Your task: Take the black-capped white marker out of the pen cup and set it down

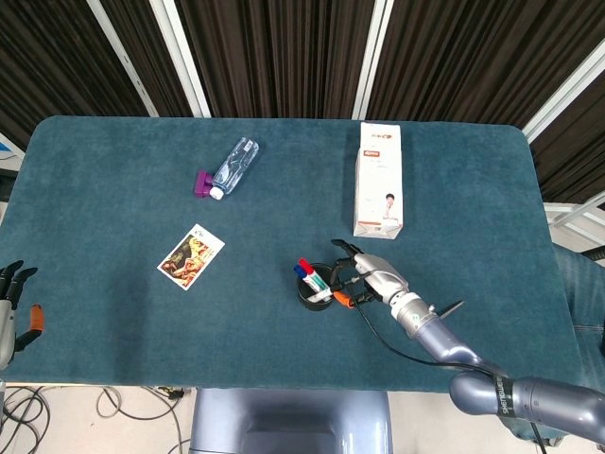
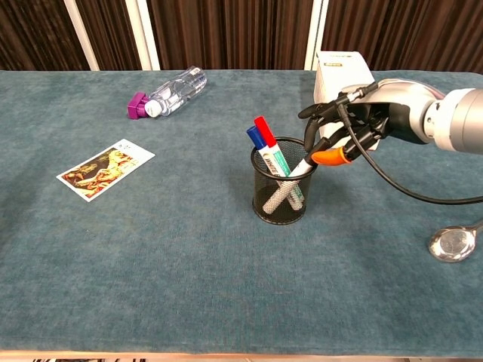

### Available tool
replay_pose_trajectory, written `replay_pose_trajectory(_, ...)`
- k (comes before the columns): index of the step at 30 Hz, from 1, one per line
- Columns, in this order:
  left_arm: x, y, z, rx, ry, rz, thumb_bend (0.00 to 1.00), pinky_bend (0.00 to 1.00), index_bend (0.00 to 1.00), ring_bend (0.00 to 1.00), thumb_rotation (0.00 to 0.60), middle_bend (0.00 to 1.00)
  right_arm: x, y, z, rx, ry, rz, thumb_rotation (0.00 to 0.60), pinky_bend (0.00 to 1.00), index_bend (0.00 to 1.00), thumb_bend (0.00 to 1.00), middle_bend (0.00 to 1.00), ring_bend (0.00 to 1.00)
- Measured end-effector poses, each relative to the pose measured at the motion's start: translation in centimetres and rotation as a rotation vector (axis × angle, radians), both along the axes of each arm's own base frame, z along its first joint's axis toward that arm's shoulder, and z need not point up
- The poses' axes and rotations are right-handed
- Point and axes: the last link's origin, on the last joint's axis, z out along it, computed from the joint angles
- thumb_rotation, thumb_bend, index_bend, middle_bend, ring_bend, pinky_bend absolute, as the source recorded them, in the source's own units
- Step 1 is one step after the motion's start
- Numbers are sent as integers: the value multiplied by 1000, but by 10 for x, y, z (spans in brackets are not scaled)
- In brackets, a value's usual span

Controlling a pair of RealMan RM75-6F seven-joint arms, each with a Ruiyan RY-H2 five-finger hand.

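- Three markers stand in the pen cup (image 2: 281, 192), all leaning: a red-capped one (image 2: 262, 125) and a blue-capped one (image 2: 253, 136) side by side on the far-left rim, and the black-capped white marker (image 2: 296, 171), which tilts the other way, its cap resting at the right rim.
- That lean looks handy: it puts the black cap on the side the right hand (image 2: 361, 124) comes from, well clear of the coloured caps.
- The right hand sits just beside the cup's right rim, fingers curled down around the black cap. The orange fingertip (image 2: 329, 156) is right at the cap, and I'd judge it a pinch forming, but from where I stand I cannot tell whether the cap is truly clamped.
- The marker's barrel is down inside the mesh, so nothing has been lifted yet; the pull-out and the setting down both remain.
- The left hand (image 1: 11, 305) hangs off the near-left edge of the table (image 1: 113, 359), fingers loosely spread and holding nothing, seemingly parked out of the way.
- One each of the rest: a clear bottle (image 2: 172, 93) lying on its side, white cap toward the left, beside a purple block; one picture card (image 2: 106, 168) flat on the cloth; one white carton (image 1: 379, 190) lying flat behind the right hand.
- One small shiny round thing (image 2: 452, 243) lies near the right edge; I can't say what it is.
- Open cloth lies all around the cup, room enough to lay the marker down.
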Motion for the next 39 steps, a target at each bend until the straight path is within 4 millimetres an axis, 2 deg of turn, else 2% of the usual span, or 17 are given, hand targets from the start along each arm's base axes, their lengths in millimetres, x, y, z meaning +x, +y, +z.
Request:
replay_pose_trajectory(21, 0, 0, -1, -4, 0, 1, 531, 111, 175, 90, 600, 93, -4, -1, -1, 14, 18, -11, 600, 185, 519, 448, 0, 0)
replay_pose_trajectory(29, 0, 0, -1, -7, -1, 3, 531, 111, 175, 90, 600, 93, -4, -1, -1, 13, 19, -8, 600, 185, 578, 459, 0, 0)
replay_pose_trajectory(39, 0, -1, -1, -7, -4, 3, 531, 111, 175, 90, 600, 93, 3, -2, 11, -18, 6, 12, 600, 185, 605, 472, 0, 0)
